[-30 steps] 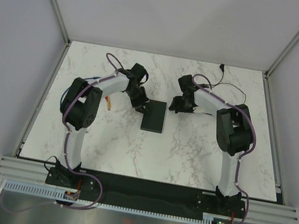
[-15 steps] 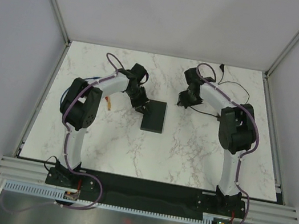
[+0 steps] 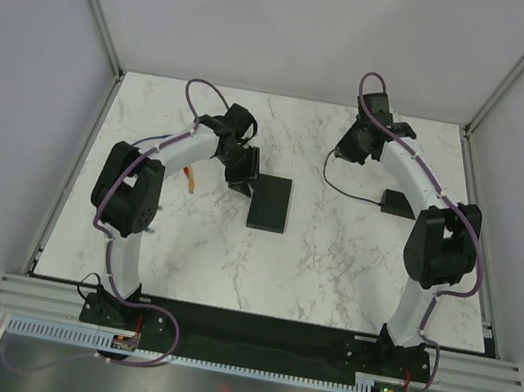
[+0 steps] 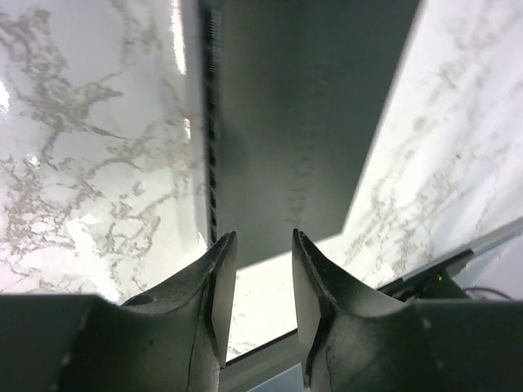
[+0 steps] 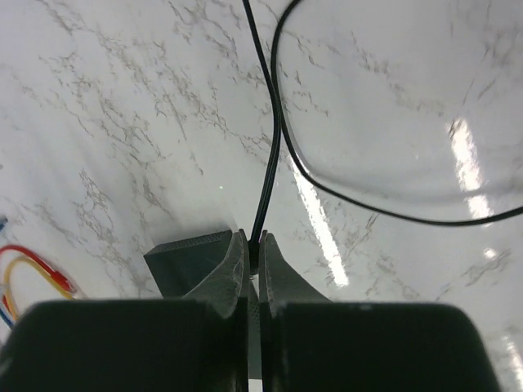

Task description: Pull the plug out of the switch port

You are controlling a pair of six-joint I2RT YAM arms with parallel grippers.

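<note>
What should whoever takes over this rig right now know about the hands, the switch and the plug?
Left hand: open, holding nothing, tips by one end of the switch.
Right hand: shut on the black cable, over the far right of the table, well away from the switch.
Done: the plug looks out of the port; the plug itself is hidden between the fingers.
Left: set the cable down and back both arms off.

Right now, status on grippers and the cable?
Left gripper open, empty, by the switch. Right gripper shut on cable, well away from switch. Nothing in the way.
</note>
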